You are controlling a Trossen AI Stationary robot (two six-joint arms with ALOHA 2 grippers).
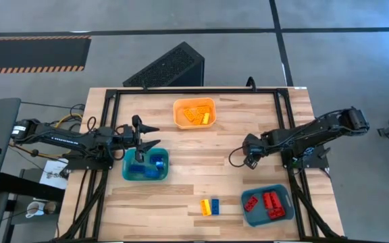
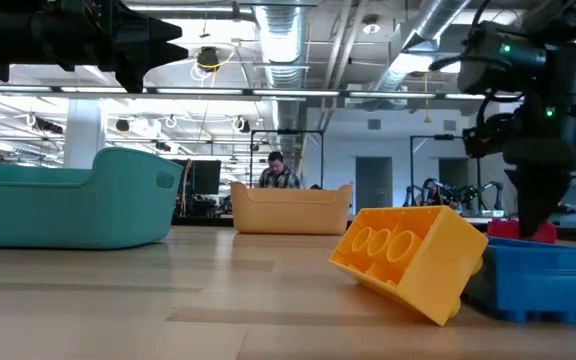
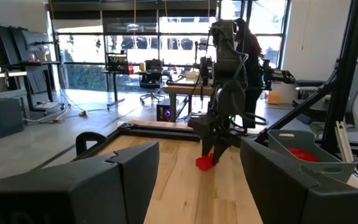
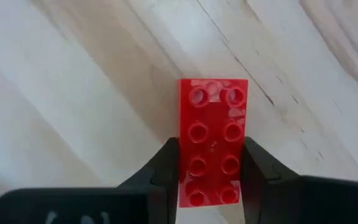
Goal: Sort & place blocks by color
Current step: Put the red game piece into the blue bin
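A red block lies studs up on the wooden table, between the fingers of my right gripper, which points down and is shut on it. In the high view this gripper stands right of the table's middle and hides the block. My left gripper hangs open above the teal bin, which holds blue blocks. A yellow block leans tilted against a blue block near the front edge. The orange bin holds yellow blocks. A blue-grey bin holds red blocks. My right gripper pinches the red block's two long sides between its two fingers, toward one end of the block. The fingers come from above, pointing down, and stand across the block. The block lies flat on the table, as the left wrist view shows.
A black frame runs around the tabletop. The yellow and blue pair lies just left of the blue-grey bin. Bare wood stretches between the three bins. Beyond the table, a person sits in the room.
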